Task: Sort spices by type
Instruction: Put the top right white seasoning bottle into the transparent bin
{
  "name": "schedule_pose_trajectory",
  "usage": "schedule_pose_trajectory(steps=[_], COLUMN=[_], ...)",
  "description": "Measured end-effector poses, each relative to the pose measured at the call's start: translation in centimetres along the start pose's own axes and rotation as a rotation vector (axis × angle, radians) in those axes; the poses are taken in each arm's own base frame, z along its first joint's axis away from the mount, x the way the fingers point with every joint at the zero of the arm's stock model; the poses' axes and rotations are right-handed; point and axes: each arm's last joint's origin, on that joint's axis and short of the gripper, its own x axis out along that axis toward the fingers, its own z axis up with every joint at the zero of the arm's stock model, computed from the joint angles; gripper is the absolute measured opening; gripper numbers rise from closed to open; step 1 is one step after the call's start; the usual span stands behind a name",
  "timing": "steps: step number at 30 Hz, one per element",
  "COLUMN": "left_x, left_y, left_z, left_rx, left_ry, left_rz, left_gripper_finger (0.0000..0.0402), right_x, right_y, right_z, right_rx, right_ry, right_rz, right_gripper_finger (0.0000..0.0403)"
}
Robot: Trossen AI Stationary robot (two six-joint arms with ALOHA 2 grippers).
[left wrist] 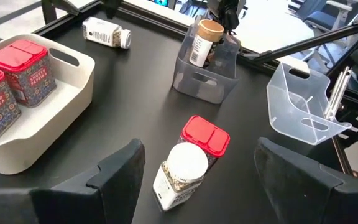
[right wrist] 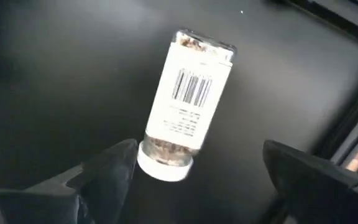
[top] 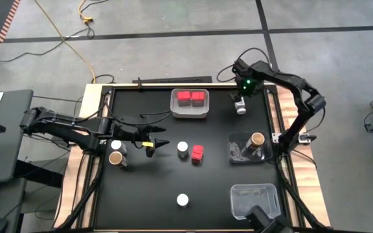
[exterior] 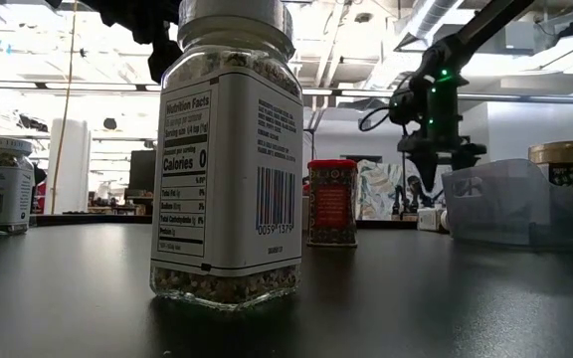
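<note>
The white bin [top: 190, 110] at the worktop's [top: 147, 200] far edge held two red boxes [top: 191, 97]. Nearer than the bin stood a white-lidded jar [top: 182, 149] close to a third red box [top: 197, 153]; the left tool [top: 158, 144], released and empty, faced them. Right of the bin, the right tool [top: 240, 102], fingers spread, hung over a toppled jar [right wrist: 186, 103].

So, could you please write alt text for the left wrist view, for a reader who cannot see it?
A white-lidded jar stands close to a red box on the black table, ahead of the open left gripper. Two red boxes sit in a white bin, and a brown-lidded jar in a clear bin.
</note>
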Motion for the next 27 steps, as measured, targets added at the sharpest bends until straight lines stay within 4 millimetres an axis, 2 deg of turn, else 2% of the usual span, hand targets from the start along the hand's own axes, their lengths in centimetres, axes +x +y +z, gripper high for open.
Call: schedule_pose_trajectory(steps=[4, 15, 18, 24, 27], left_x=[0.0, 0.0, 0.0, 0.0, 0.0], left_y=[0.0, 0.0, 0.0, 0.0, 0.0], left_z=[0.0, 0.0, 0.0, 0.0, 0.0], left_rx=[0.005, -0.005, -0.026, -0.058, -0.053], left_ry=[0.0, -0.003, -0.004, -0.003, -0.003], left_rz=[0.0, 0.009, 0.009, 0.012, 0.012], left_gripper_finger=[0.029, 0.029, 0.029, 0.029, 0.029], right_x=[1.1, 6.0, 6.5, 6.3, 5.0], right_y=[0.2, 1.2, 1.2, 1.0, 1.0], right_z=[0.2, 1.0, 1.0, 0.6, -0.1], right_rx=[0.048, 0.034, 0.03, 0.001, -0.036], right_ry=[-0.036, 0.113, 0.129, 0.168, 0.177], right_rz=[0.012, -0.055, -0.062, -0.071, -0.068], right_gripper_finger=[0.0379, 0.037, 0.0337, 0.0217, 0.0217])
